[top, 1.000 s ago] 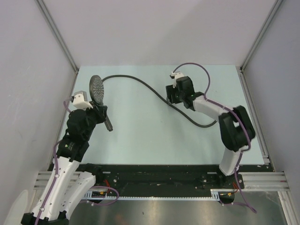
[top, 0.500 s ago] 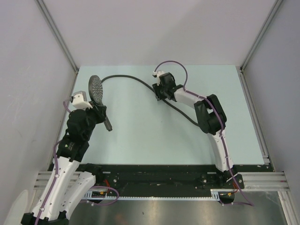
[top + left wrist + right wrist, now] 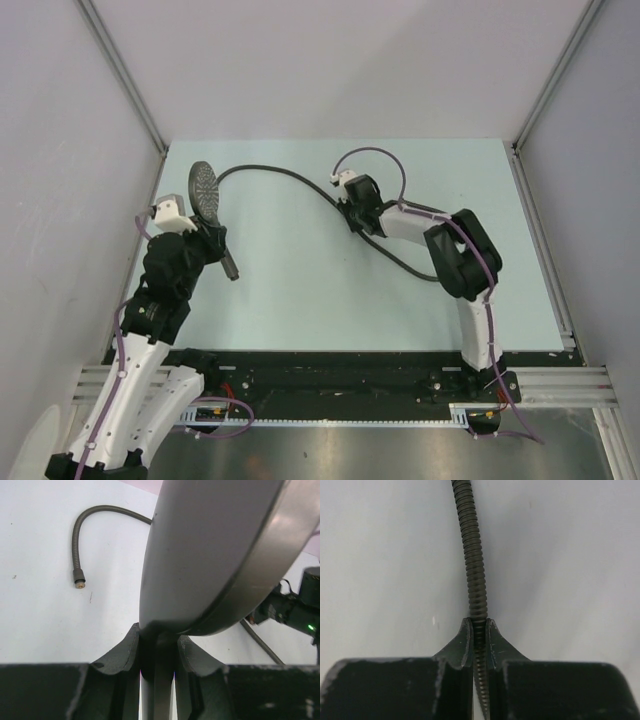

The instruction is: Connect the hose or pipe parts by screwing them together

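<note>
Left side: left gripper (image 3: 212, 242) pinching straight handle of dark grey handheld shower head (image 3: 205, 188). Round dotted face raised above pale green table (image 3: 300, 300). Judged reason: handle end is free for joining.

Middle: long thin flexible dark grey ribbed hose (image 3: 290, 178) lies curved on table. One hose end (image 3: 79, 584) loose near shower head.

Right side: right gripper (image 3: 479, 630) pressed together on hose mid-length, probably to bring end nearer.

No brand, label or writing readable.
</note>
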